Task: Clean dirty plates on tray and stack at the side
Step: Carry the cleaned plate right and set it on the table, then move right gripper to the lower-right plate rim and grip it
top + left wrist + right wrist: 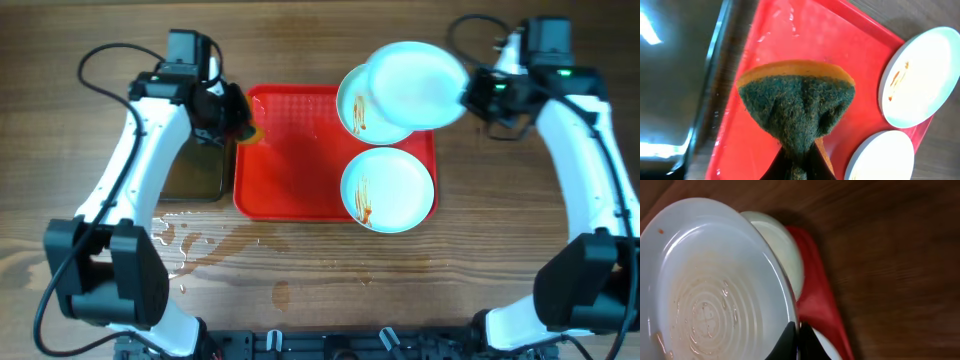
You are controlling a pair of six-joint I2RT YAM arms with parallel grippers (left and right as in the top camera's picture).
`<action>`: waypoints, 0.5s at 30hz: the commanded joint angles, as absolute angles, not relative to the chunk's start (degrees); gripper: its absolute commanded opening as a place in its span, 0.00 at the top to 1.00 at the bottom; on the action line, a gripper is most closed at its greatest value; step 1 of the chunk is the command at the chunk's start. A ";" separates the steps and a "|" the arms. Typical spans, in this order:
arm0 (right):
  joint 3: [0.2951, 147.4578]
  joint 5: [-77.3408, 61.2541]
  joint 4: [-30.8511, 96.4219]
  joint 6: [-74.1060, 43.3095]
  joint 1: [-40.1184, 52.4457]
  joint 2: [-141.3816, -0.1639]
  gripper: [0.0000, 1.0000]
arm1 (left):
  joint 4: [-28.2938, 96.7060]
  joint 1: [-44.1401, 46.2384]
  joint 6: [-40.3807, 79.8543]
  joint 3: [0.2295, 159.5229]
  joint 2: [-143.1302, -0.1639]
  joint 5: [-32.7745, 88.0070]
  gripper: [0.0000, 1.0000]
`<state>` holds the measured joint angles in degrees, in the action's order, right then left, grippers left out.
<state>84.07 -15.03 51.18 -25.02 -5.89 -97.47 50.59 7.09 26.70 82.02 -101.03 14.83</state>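
Note:
The red tray [290,160] lies mid-table. Two pale plates with red sauce streaks rest on its right side, one at the back [358,118] and one at the front [388,190]. My right gripper [470,95] is shut on the rim of a third plate [415,85] and holds it raised above the tray's back right corner; the right wrist view shows this plate [705,290] wet, with faint smears. My left gripper [240,125] is shut on a green-and-orange sponge [797,107] over the tray's left edge [740,75].
A black pan [195,170] with dark water stands left of the tray, also in the left wrist view [675,75]. Water puddles [190,250] lie on the wooden table in front of the pan and tray.

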 commanded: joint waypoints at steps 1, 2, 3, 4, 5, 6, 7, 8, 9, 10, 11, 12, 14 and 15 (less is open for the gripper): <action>84.62 -7.14 52.80 -25.67 -11.99 -96.90 0.96 | 48.66 9.58 27.70 81.69 -102.56 14.24 0.96; 84.62 -5.61 53.41 -25.69 -13.37 -97.54 0.96 | 47.97 10.04 27.70 81.69 -102.80 14.24 0.96; 84.62 -4.73 53.89 -25.67 -14.37 -98.15 0.96 | 47.48 10.39 27.70 81.69 -102.91 14.22 0.96; 84.62 -3.46 54.59 -25.67 -15.64 -99.22 0.96 | 47.11 10.68 27.70 81.69 -103.07 14.24 0.96; 84.62 -2.74 55.02 -25.69 -16.40 -100.14 0.96 | 46.98 10.87 27.75 81.69 -103.11 14.24 0.96; 84.62 -2.17 55.46 -25.67 -17.04 -101.12 0.96 | 46.94 11.00 27.92 81.69 -103.20 14.24 0.96; 84.62 -1.83 55.90 -25.67 -17.63 -102.17 0.96 | 46.92 11.05 27.94 81.69 -103.20 14.24 0.96; 84.62 -1.61 56.25 -25.67 -18.04 -103.07 0.96 | 46.92 11.05 27.94 81.69 -103.20 14.24 0.96; 84.62 -1.39 56.93 -25.67 -18.87 -105.19 0.96 | 46.92 11.05 27.92 81.69 -103.20 14.22 0.96; 84.62 -1.21 57.43 -25.67 -19.40 -106.83 0.96 | 46.92 11.05 27.92 81.69 -103.20 14.22 0.96; 84.60 -1.21 57.63 -25.67 -19.57 -107.72 0.96 | 46.92 11.05 27.92 81.69 -103.20 14.22 0.96; 84.38 -1.21 57.84 -25.65 -19.88 -108.92 0.96 | 46.92 11.05 27.92 81.69 -103.20 14.20 0.96; 83.22 -0.34 57.84 -25.67 -20.29 -110.67 0.96 | 46.89 11.05 27.90 81.69 -103.20 14.20 0.96; 82.54 1.10 57.74 -25.87 -20.49 -111.20 0.96 | 46.89 11.05 27.90 81.69 -103.20 14.20 0.96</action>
